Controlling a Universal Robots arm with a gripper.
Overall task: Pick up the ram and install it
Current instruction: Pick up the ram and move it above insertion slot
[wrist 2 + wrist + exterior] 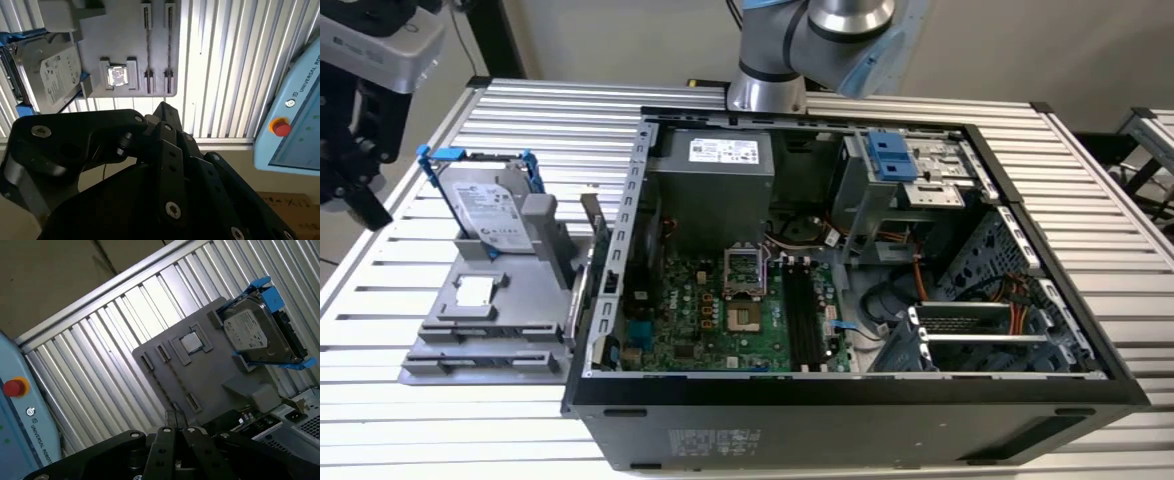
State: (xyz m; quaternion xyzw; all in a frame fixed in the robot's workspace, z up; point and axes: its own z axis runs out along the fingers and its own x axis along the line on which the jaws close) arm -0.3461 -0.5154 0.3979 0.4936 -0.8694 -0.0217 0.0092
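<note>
Black gripper (175, 415) -- fingers pressed together, clear of flat grey slotted tray (200, 375); silver hard drive in blue frame (255, 330) upright on it.

A ribbed silver table (1107, 200) stands before a plain beige wall (1014, 50), bright light glaring off its slats.

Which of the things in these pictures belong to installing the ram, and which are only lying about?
Belong to the job: the ram, edge-on in the grey holder; the black motherboard slots; the gripper.
Just lying about: the hard drive in its blue frame; the square chip on the holder; the control pendant with a red button.
</note>
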